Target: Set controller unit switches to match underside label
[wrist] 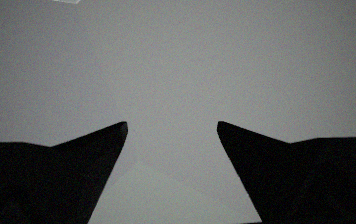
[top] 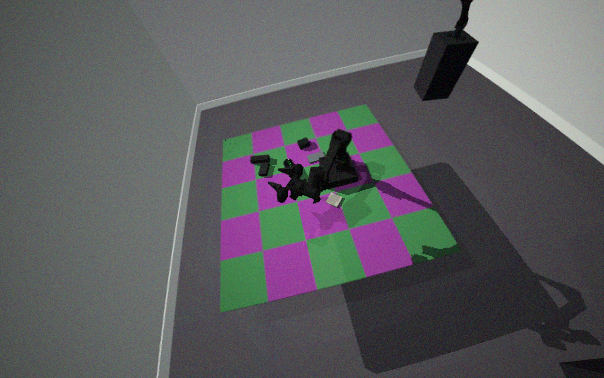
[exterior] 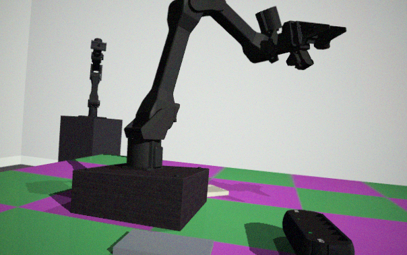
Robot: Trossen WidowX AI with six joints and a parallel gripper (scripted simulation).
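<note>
The dark controller unit (top: 288, 163) (exterior: 312, 227) is on the checkered surface, cut off by the lower edge in the exterior view. Its top shows small green spots, pale marks and a row of raised dark shapes. It looks upright, but the switch numbers and settings are too dark and small to read. Its underside label is hidden. My gripper (top: 274, 177) (exterior: 335, 38) (wrist: 173, 126) is open and empty, high above the surface and well above the unit, pointing roughly level. The wrist view shows only plain wall between and around the fingers, not the unit.
A grey flat module (top: 315, 158) (exterior: 163, 243) and a cream block (top: 334, 199) (exterior: 217, 191) lie beside the arm's base box (exterior: 128, 197). Dark blocks (top: 260, 159) (top: 304, 143) lie near the unit. A second arm stands on a pedestal (top: 442, 65) (exterior: 75, 138) farther off.
</note>
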